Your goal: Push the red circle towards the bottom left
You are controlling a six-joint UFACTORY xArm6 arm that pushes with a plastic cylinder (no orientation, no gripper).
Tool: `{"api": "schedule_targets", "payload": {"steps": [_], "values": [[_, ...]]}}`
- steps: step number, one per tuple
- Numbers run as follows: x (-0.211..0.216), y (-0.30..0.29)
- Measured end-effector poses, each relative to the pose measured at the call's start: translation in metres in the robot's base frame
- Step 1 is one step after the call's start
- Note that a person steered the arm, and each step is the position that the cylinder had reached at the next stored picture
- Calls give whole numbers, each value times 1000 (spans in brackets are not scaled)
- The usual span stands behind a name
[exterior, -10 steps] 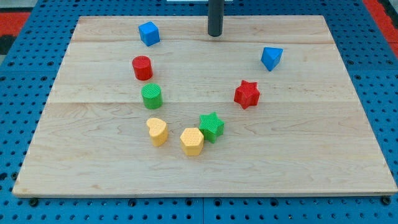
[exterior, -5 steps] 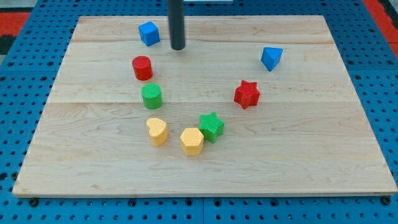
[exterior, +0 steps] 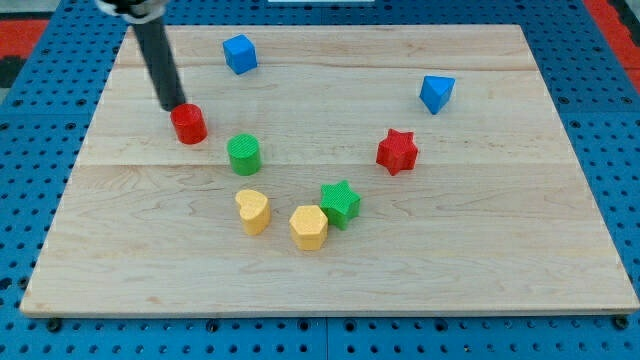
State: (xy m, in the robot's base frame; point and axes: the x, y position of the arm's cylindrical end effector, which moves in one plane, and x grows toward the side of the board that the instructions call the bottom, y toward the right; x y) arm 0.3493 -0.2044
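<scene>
The red circle (exterior: pixel 188 124) lies on the wooden board (exterior: pixel 330 260) in the upper left part of the view. My tip (exterior: pixel 173 106) touches its upper left edge; the dark rod leans up toward the view's top left. The green circle (exterior: pixel 243 154) sits to the right of and a little below the red circle.
A blue cube (exterior: pixel 239 53) lies near the top. A blue block (exterior: pixel 436 93) lies at the upper right, and a red star (exterior: pixel 396 151) below it. A yellow heart (exterior: pixel 252 211), a yellow hexagon (exterior: pixel 309 227) and a green star (exterior: pixel 340 203) cluster at centre bottom.
My tip swept from the top centre to the left and down. The red circle moved left and slightly down from beside the blue cube's lower side. Other blocks stayed put.
</scene>
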Motion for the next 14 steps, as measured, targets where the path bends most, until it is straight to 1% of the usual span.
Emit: {"api": "schedule_targets", "payload": {"steps": [2,3,4,6,7,8,9,10,12,13,14], "values": [[0,-67],[0,-71],[-11,-24],[-40,25],[-28,57],[-22,73],[6,59],[54,32],[131,-21],[151,-37],[150,-37]]}}
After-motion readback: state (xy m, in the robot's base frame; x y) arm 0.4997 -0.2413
